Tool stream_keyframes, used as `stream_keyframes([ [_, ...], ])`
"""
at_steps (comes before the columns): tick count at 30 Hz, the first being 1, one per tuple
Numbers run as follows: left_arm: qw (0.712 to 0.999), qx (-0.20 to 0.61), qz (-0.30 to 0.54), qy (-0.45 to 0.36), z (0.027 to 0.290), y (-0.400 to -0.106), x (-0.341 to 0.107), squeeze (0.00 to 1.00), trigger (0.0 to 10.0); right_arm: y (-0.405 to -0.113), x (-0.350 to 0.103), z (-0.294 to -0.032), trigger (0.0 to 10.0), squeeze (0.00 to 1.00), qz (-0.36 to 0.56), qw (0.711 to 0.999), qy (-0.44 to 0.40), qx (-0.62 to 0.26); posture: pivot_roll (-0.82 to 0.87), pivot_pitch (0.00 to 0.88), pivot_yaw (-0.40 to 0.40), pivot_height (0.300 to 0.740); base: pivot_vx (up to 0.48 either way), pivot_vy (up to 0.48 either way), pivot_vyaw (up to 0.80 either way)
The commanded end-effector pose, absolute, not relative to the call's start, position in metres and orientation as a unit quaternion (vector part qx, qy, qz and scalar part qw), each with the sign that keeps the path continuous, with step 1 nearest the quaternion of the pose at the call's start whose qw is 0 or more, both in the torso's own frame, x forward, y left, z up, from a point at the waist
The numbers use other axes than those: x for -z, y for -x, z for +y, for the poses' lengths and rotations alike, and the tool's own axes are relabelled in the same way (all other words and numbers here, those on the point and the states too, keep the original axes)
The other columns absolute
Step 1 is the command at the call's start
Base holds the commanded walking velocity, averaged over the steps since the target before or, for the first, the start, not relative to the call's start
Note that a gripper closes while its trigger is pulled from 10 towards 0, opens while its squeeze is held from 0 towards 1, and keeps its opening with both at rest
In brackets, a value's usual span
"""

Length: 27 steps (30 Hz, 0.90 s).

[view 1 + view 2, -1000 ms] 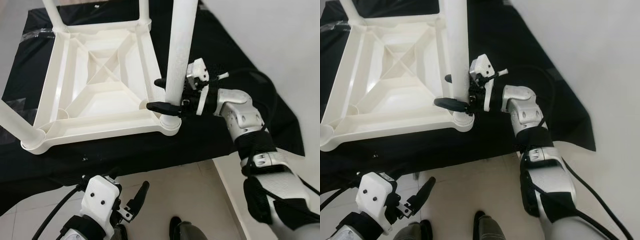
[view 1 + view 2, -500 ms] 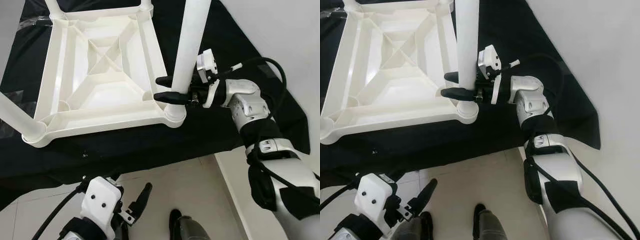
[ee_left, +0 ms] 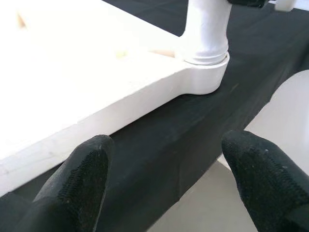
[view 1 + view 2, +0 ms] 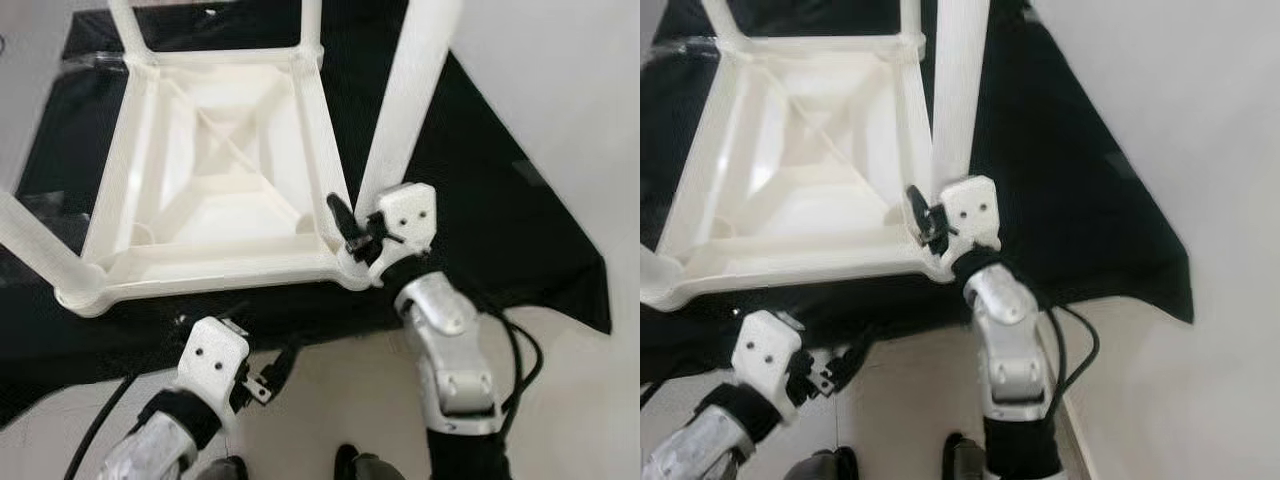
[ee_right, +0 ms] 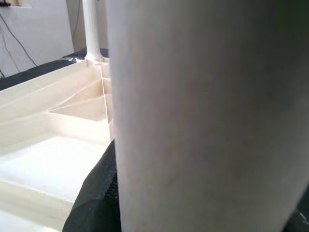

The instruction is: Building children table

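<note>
A white plastic children's table (image 4: 215, 268) lies upside down on a black cloth (image 4: 490, 230), its legs pointing up. My right gripper (image 4: 352, 235) is at the base of the near right leg (image 4: 405, 110), just above its corner socket (image 3: 205, 72), with its fingers closed around the leg. In the right wrist view the leg (image 5: 203, 116) sits right against a black finger (image 5: 96, 193). My left gripper (image 4: 270, 370) is low in front of the cloth-covered edge, open, its fingers (image 3: 82, 179) spread with nothing between them.
Three other legs stand up: near left (image 4: 35, 245), far left (image 4: 125, 25) and far right (image 4: 312, 25). Pale tiled floor (image 4: 330, 400) lies in front of the cloth's edge. A white surface (image 4: 560, 100) borders the cloth on the right.
The camera has shifted. My right arm has swung from the right side round to the near side, the gripper staying at the leg's base. My left gripper has risen toward the cloth's front edge.
</note>
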State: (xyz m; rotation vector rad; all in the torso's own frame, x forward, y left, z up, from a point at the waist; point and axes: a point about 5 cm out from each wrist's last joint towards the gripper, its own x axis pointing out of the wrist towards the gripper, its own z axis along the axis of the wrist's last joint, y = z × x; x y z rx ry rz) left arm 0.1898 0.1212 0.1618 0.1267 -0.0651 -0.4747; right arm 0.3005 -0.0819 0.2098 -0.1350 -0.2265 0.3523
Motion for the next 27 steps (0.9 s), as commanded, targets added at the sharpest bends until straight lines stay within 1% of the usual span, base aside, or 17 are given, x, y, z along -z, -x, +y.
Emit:
stream_keyframes([
  [1,0.971,0.23,-0.027,-0.06,0.122,-0.2,-0.155,0.0,10.0,-0.308,-0.172,-0.064,0.0,0.0,-0.043,0.979,0.097,-0.174,0.0,0.113,-0.053,0.74,0.0,0.0,0.0],
  [2,0.972,0.224,-0.029,-0.064,0.123,-0.205,-0.154,0.0,10.0,-0.315,-0.17,-0.061,0.0,0.0,-0.038,0.978,0.098,-0.179,0.0,0.11,-0.053,0.74,0.0,0.0,0.0],
  [4,0.973,0.221,-0.031,-0.066,0.123,-0.209,-0.153,0.0,10.0,-0.315,-0.17,-0.059,0.0,0.0,-0.027,0.98,0.096,-0.171,0.0,0.107,-0.053,0.74,0.0,0.0,0.0],
  [5,0.973,0.218,-0.032,-0.067,0.123,-0.211,-0.153,0.0,10.0,-0.315,-0.172,-0.058,2.7,0.0,-0.019,0.982,0.088,-0.165,0.01,0.109,-0.054,0.74,0.0,0.0,0.0],
  [6,0.973,0.218,-0.032,-0.067,0.123,-0.211,-0.153,0.0,10.0,-0.315,-0.172,-0.058,2.7,0.0,-0.019,0.982,0.088,-0.165,0.01,0.109,-0.054,0.74,0.0,0.0,0.0],
  [7,0.973,0.217,-0.033,-0.069,0.123,-0.211,-0.153,0.0,10.0,-0.315,-0.174,-0.058,10.0,0.0,-0.014,0.983,0.083,-0.163,0.01,0.109,-0.054,0.74,0.0,0.0,0.0],
  [9,0.974,0.214,-0.034,-0.07,0.125,-0.211,-0.153,0.0,10.0,-0.313,-0.179,-0.058,10.0,0.0,-0.019,0.982,0.064,-0.175,0.02,0.116,-0.056,0.74,0.0,0.0,0.0],
  [10,0.974,0.212,-0.034,-0.07,0.125,-0.209,-0.153,0.0,10.0,-0.313,-0.186,-0.057,10.0,1.0,-0.032,0.973,0.048,-0.223,0.02,0.121,-0.056,0.74,0.0,0.0,0.0],
  [12,0.974,0.212,-0.035,-0.069,0.125,-0.205,-0.154,0.0,10.0,-0.311,-0.2,-0.059,10.0,1.0,-0.065,0.941,0.027,-0.331,0.03,0.147,-0.058,0.74,0.0,0.0,0.0],
  [14,0.973,0.216,-0.035,-0.066,0.123,-0.201,-0.155,0.0,10.0,-0.317,-0.21,-0.07,10.0,1.0,-0.087,0.916,0.041,-0.39,0.03,0.163,-0.059,0.74,0.0,0.0,0.0],
  [18,0.972,0.224,-0.034,-0.064,0.121,-0.195,-0.157,0.0,10.0,-0.33,-0.223,-0.086,10.0,1.0,-0.102,0.883,0.087,-0.451,0.03,0.185,-0.057,0.74,0.0,0.0,0.0],
  [21,0.971,0.227,-0.032,-0.064,0.119,-0.188,-0.157,0.0,10.0,-0.338,-0.231,-0.095,10.0,1.0,-0.094,0.852,0.106,-0.504,0.05,0.218,-0.053,0.74,0.0,0.0,0.0],
  [22,0.971,0.227,-0.032,-0.064,0.119,-0.188,-0.157,0.0,10.0,-0.338,-0.231,-0.095,10.0,1.0,-0.094,0.852,0.106,-0.504,0.05,0.218,-0.053,0.74,0.0,0.0,0.0],
  [24,0.971,0.228,-0.029,-0.063,0.119,-0.183,-0.158,0.0,10.0,-0.345,-0.233,-0.099,10.0,1.0,-0.085,0.838,0.138,-0.52,0.07,0.233,-0.049,0.74,0.0,0.0,0.0],
  [25,0.971,0.228,-0.025,-0.062,0.12,-0.179,-0.158,0.0,10.0,-0.351,-0.238,-0.101,10.0,0.0,-0.079,0.83,0.136,-0.535,0.08,0.25,-0.048,0.74,0.0,0.0,0.0],
  [26,0.971,0.228,-0.022,-0.061,0.12,-0.176,-0.158,0.0,10.0,-0.355,-0.241,-0.103,10.0,0.0,-0.074,0.823,0.135,-0.547,0.08,0.256,-0.048,0.74,0.0,0.0,0.0],
  [27,0.971,0.229,-0.017,-0.06,0.121,-0.171,-0.159,0.0,10.0,-0.358,-0.246,-0.104,10.0,0.0,-0.07,0.808,0.126,-0.572,0.09,0.265,-0.046,0.74,0.0,0.0,0.0],
])
